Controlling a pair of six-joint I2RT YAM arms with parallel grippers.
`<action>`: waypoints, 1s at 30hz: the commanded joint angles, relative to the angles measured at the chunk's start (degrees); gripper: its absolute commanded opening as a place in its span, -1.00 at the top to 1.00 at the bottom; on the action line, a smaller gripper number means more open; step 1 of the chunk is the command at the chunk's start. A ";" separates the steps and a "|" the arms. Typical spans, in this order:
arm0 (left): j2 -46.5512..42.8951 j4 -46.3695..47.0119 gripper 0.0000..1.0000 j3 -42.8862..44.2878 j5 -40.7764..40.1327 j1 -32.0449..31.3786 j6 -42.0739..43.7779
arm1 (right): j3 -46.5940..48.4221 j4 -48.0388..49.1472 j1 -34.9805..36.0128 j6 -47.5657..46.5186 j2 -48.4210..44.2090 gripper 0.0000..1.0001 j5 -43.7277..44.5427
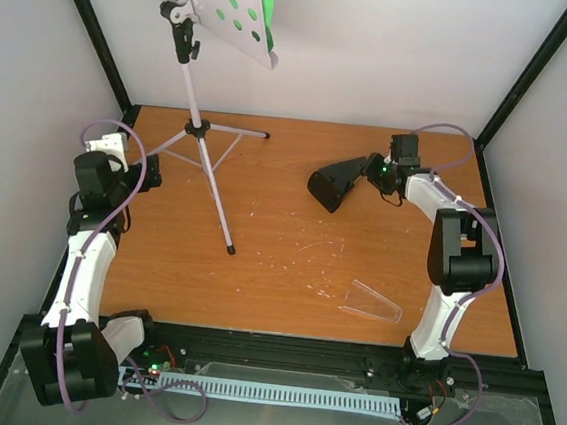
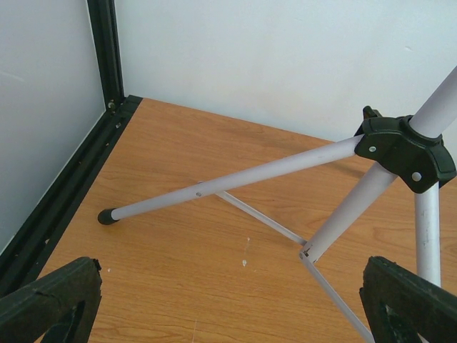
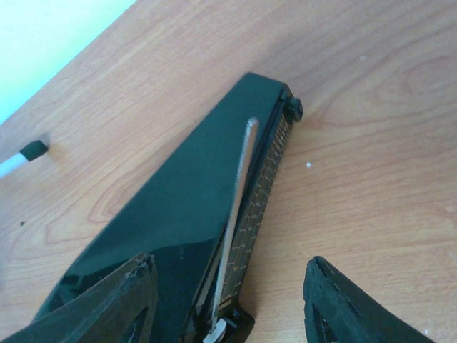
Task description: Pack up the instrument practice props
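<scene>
Reference: we give all positions relative to the music stand (image 1: 196, 94), which stands upright on its tripod legs at the rear left of the table (image 1: 291, 243).
Green music sheet (image 1: 268, 0): it lies on the stand's perforated desk. Only a strip shows past the desk's right edge.
Metronome (image 1: 339, 183): it lies on its side, right of the stand and well apart from it. We see its pendulum rod bare in the right wrist view.
Clear cover (image 1: 370, 301): it lies on the table, right of the stand, apart from the metronome and nearer the arm bases.
Left gripper (image 2: 230, 300): the jaws are wide with nothing between them. It is held high, just left of the stand's legs.
Right gripper (image 3: 228, 307): the jaws are part-way open and straddle the metronome end farther from the stand. One finger (image 3: 107, 307) appears to touch the black body. The other finger stands off it, with wood showing between.
</scene>
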 commanded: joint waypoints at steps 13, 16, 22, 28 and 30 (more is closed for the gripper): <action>-1.34 0.91 -0.99 1.26 1.69 -0.05 -0.91 | -5.69 7.31 3.80 7.66 -0.29 0.04 10.60; -1.35 0.97 -0.99 1.21 2.09 -0.05 -1.08 | -5.90 8.90 4.00 8.19 -0.06 0.01 10.81; -1.04 0.94 -0.99 1.22 2.51 -0.05 -1.27 | -4.69 9.84 4.62 10.12 1.59 0.01 12.02; -1.38 1.02 -0.99 1.21 2.49 -0.05 -1.27 | -4.25 9.71 5.55 11.19 2.19 0.17 14.83; -1.47 0.94 -0.99 1.32 2.42 -0.05 -1.27 | -4.31 9.74 5.82 11.60 2.19 0.25 15.84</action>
